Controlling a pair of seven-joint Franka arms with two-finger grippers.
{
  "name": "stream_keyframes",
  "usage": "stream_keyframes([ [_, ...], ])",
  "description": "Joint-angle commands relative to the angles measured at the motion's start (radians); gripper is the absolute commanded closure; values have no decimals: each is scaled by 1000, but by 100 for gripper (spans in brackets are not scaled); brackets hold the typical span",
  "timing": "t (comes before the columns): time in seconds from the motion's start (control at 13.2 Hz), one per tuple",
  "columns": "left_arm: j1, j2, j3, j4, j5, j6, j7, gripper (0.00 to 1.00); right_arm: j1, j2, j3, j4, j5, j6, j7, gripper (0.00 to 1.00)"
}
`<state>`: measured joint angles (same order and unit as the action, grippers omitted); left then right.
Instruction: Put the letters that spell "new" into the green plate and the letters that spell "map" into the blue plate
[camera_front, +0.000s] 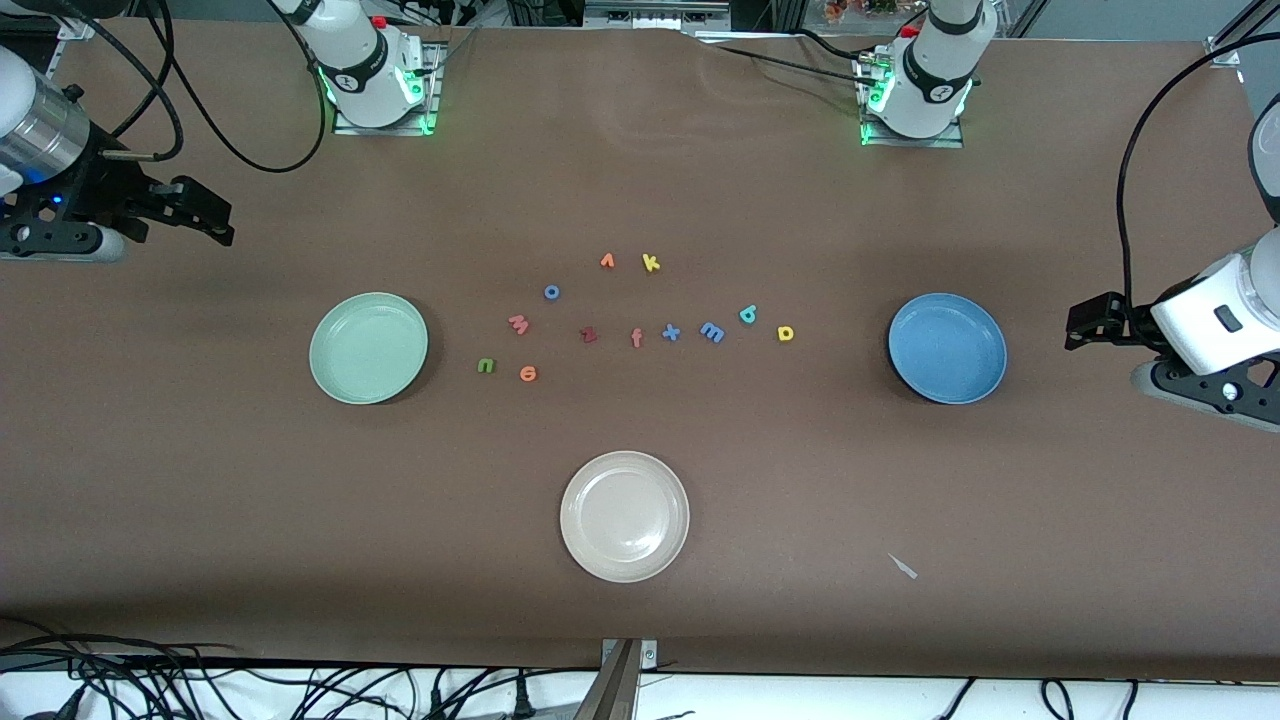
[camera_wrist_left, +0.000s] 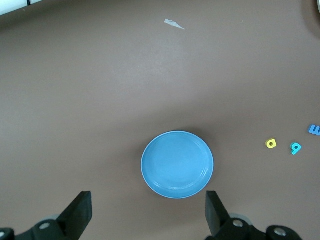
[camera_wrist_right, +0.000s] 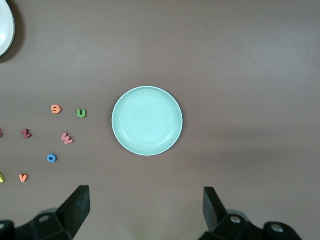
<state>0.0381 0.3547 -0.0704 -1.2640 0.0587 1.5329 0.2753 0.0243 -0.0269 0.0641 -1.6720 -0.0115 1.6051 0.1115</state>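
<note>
Right gripper (camera_front: 215, 222): jaws wide, nothing held, waiting over the bare counter (camera_front: 200, 500) at the right arm's end, clear of the green plate (camera_front: 368, 348).
Green plate: holds nothing; every letter is still on the counter.
Letters for "new": olive n (camera_front: 485, 366) and orange e (camera_front: 528, 374) lie just beside each other, near the green plate; pinkish-red w (camera_front: 518, 324) sits a little farther from the front camera than those two.
Decoys mid-row: blue o (camera_front: 551, 292), dark red z (camera_front: 588, 335), salmon f (camera_front: 636, 338), blue x (camera_front: 671, 332), with orange v (camera_front: 607, 261) and yellow k (camera_front: 650, 263) farther from the camera.
Cream plate (camera_front: 624, 516): nearest the camera, not part of the job.
Letters for "map": blue m (camera_front: 712, 332), teal p (camera_front: 748, 315), yellow a (camera_front: 785, 333) cluster toward the blue plate (camera_front: 947, 348).
Blue plate: holds nothing.
Left gripper (camera_front: 1085, 325): jaws wide, nothing held, waiting over the counter at the left arm's end.
Risk, colour: x sits just beside m, and k shares a's yellow, so a wrong pick is likely.
Risk, grasp: letters are tiny and flat; the jaws could skid off or nudge a neighbour.
</note>
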Motion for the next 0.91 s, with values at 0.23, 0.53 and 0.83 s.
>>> stream_keyframes([
  [0.23,-7,-7,-2,-2,24,4,4,0,-3,-19,3,-5,5,-13,-3,0],
  [0.53,-14,-14,-9,3,21,1,4,0,-3,-19,3,-5,5,-13,-1,0],
  [0.83,-18,-23,1,5,9,-2,7,0,-3,-21,5,-5,5,-19,0,0],
])
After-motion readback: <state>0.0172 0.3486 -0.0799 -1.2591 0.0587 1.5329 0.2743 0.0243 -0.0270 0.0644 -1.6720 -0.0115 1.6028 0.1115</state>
